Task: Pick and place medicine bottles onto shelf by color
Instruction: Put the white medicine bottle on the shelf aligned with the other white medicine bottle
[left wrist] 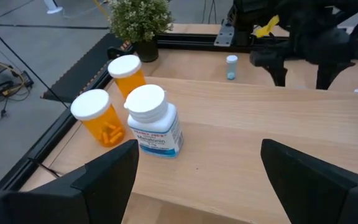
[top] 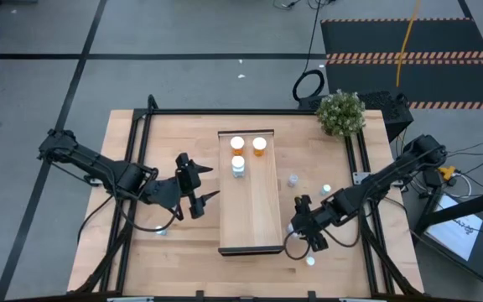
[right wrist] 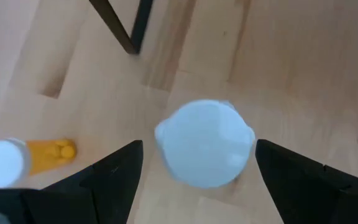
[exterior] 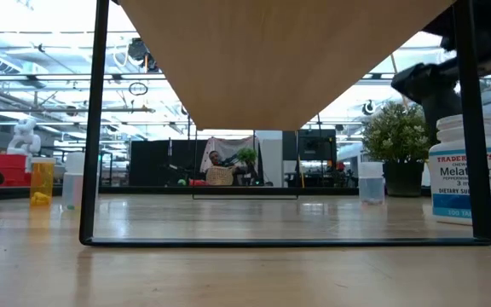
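The shelf (top: 248, 220) is a long light-wood tray raised on black legs in the middle of the table. Two orange bottles (top: 237, 144) (top: 259, 146) and a white-bodied bottle (top: 238, 166) stand at its far end, also in the left wrist view (left wrist: 155, 121). My left gripper (top: 206, 184) hangs open just left of the shelf, facing those bottles (left wrist: 197, 162). My right gripper (top: 303, 228) points down, open, right of the shelf's near half. In the right wrist view its fingers (right wrist: 197, 155) stand on either side of a white round cap (right wrist: 205, 151) below them, with a gap on each side.
Loose small bottles (top: 326, 190) stand on the table right of the shelf (top: 293, 179) and near the front edge (top: 310, 261). An orange bottle (right wrist: 27, 158) is beside the shelf leg (right wrist: 123, 25). A potted plant (top: 340, 111) occupies the far right corner.
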Action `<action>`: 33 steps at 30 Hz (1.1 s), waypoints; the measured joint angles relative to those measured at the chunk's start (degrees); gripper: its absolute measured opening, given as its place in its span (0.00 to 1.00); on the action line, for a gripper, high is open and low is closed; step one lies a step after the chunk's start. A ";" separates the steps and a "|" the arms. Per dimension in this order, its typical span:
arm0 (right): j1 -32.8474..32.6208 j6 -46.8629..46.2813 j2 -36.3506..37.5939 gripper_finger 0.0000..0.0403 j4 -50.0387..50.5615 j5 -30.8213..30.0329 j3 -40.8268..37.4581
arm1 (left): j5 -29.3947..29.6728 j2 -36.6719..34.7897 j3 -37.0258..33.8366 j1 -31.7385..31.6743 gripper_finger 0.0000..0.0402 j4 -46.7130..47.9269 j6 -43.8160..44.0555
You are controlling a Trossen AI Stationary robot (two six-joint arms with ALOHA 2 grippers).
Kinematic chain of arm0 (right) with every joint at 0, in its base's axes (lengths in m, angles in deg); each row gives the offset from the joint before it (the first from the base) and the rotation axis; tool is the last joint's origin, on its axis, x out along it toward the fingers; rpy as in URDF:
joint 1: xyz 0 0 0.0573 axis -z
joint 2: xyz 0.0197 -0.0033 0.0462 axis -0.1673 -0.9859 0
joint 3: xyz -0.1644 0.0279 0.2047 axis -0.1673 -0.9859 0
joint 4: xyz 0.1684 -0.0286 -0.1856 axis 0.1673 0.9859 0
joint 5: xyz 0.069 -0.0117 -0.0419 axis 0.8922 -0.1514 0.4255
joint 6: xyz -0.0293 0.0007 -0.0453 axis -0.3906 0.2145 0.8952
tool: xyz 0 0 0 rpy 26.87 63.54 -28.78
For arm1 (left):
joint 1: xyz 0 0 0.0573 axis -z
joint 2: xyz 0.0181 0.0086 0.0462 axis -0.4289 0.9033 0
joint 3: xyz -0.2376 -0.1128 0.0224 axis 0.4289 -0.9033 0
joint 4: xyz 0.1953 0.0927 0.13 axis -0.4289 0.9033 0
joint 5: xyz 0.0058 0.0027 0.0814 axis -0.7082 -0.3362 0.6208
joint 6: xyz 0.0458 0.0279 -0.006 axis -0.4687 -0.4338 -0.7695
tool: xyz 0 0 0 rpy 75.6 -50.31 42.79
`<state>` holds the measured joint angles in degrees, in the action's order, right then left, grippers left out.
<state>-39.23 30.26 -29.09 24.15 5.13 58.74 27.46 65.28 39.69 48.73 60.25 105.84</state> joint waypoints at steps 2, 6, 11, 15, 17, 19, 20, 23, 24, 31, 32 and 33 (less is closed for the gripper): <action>0.47 1.16 0.00 0.77 -2.20 1.24 -1.22 | 0.00 0.00 0.01 0.00 0.85 0.00 0.01; 1.41 4.10 -0.02 0.77 -7.30 3.62 -4.34 | 0.00 0.00 0.02 0.00 0.85 0.00 0.02; 2.40 5.82 0.00 0.77 -10.01 4.86 -6.02 | 0.02 0.00 0.02 -0.36 0.85 0.00 0.15; 2.89 7.04 0.00 0.77 -10.27 5.00 -6.20 | 0.02 0.00 0.02 -0.84 0.85 0.00 0.13; 2.92 7.45 0.00 0.77 -10.38 5.06 -6.22 | 0.04 0.00 0.02 -0.87 0.85 0.00 0.13; 2.92 7.72 0.00 0.77 -10.52 5.12 -6.22 | 0.06 0.00 0.04 -0.90 0.85 0.00 0.11; 2.92 7.92 0.00 0.77 -10.69 5.14 -6.22 | 0.04 0.00 0.04 -0.90 0.85 0.00 0.11; 2.91 8.85 0.00 0.77 -11.72 5.26 -6.22 | 0.04 0.00 0.04 -0.90 0.85 0.00 0.11; 2.91 9.20 0.00 0.77 -12.12 5.27 -6.22 | 0.04 0.00 0.04 -0.87 0.85 0.00 0.11; 2.92 10.08 0.00 0.78 -13.46 6.40 -6.22 | 0.04 0.00 0.04 -0.87 0.85 0.00 0.07; 2.92 10.09 0.00 0.79 -13.48 6.41 -6.22 | 0.04 0.00 0.04 -0.87 0.85 0.00 0.07; 2.92 10.11 0.00 0.80 -13.48 6.41 -6.22 | 0.04 0.00 0.04 -0.87 0.85 0.00 0.07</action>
<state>-36.31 40.36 -29.09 10.67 11.54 52.52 27.50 65.28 39.73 47.86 60.25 105.90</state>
